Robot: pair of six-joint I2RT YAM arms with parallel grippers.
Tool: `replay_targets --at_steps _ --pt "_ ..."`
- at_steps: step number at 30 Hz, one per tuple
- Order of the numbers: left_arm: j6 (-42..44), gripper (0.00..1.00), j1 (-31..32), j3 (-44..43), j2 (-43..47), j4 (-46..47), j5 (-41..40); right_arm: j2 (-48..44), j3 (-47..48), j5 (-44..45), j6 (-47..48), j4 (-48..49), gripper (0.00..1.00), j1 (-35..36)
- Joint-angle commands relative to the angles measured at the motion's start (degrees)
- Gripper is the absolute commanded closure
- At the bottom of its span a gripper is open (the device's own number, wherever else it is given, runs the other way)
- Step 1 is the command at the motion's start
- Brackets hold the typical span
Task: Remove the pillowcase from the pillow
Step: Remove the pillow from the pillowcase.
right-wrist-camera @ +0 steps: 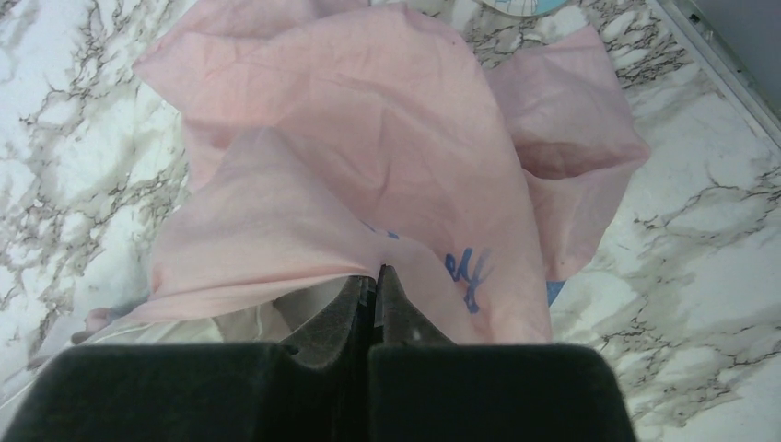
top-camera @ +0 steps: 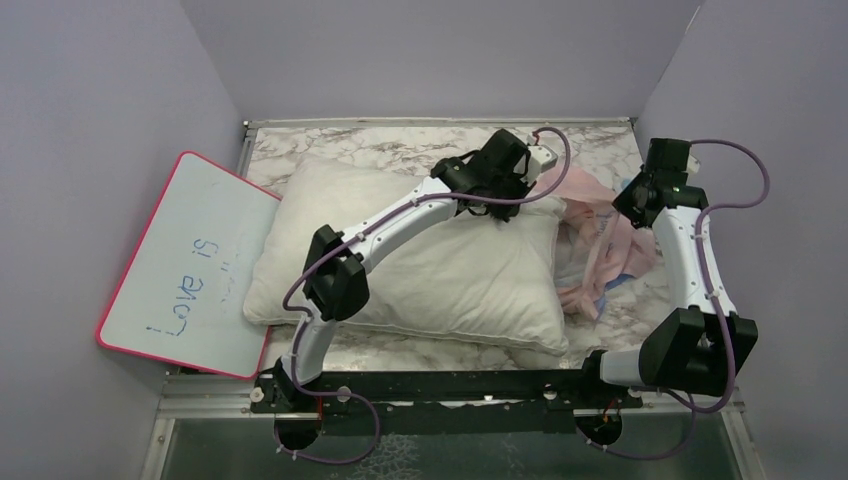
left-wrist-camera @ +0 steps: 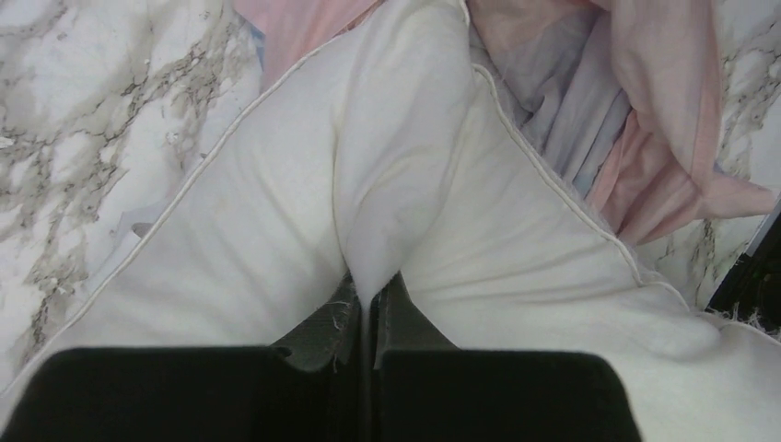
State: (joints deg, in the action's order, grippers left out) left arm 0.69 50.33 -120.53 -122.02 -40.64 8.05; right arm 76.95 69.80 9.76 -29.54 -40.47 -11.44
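The plain white pillow [top-camera: 430, 270] lies across the middle of the marble table. The pillowcase [top-camera: 600, 235], pale pink side out with a bit of blue, is bunched at the pillow's right end. My left gripper [top-camera: 500, 205] is shut on a pinched fold of the pillow [left-wrist-camera: 387, 166] near its far right corner. My right gripper [top-camera: 632, 205] is shut on a fold of the pink pillowcase [right-wrist-camera: 368, 147]. In the left wrist view the pillowcase [left-wrist-camera: 645, 120] lies just beyond the pillow's piped edge.
A pink-edged whiteboard [top-camera: 190, 265] with blue writing leans at the left, overhanging the table edge. Grey walls close in the back and both sides. Bare marble table [top-camera: 400, 145] shows behind the pillow and at the far right [right-wrist-camera: 700, 230].
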Motion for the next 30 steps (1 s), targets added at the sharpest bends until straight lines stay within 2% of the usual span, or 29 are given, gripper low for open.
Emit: replay_targets --at_steps 1,5,11,15,20,24,27,30 --pt "-1.2 1.00 -2.4 -4.0 9.0 -2.6 -7.0 -0.5 0.4 5.2 0.7 -0.7 0.99 -1.3" --pt "-3.8 1.00 -5.0 -4.6 15.0 -1.5 -7.0 0.2 -1.2 -2.3 3.2 0.6 0.99 -1.3" --pt "-6.3 1.00 -10.0 0.9 22.0 1.3 -7.1 2.8 -7.0 -17.6 4.1 3.6 0.99 -1.3" --pt "-5.3 1.00 -11.2 2.0 23.7 1.7 -3.1 3.4 -10.8 -19.9 1.9 6.1 0.99 -1.2" --pt "-7.1 1.00 -12.0 2.8 23.7 2.8 -7.0 4.9 -13.3 -33.6 5.6 10.2 0.95 0.9" --pt "-11.9 1.00 -14.3 2.3 23.6 4.2 -7.4 7.3 -14.1 -30.4 7.4 9.7 0.91 10.3" --pt "-14.0 1.00 -15.7 2.6 23.5 5.8 -3.4 9.5 -16.0 -31.5 6.1 11.9 0.87 14.2" --pt "-15.1 1.00 -16.0 4.4 24.1 8.7 0.0 11.6 -17.1 -32.8 5.4 14.0 0.78 15.8"
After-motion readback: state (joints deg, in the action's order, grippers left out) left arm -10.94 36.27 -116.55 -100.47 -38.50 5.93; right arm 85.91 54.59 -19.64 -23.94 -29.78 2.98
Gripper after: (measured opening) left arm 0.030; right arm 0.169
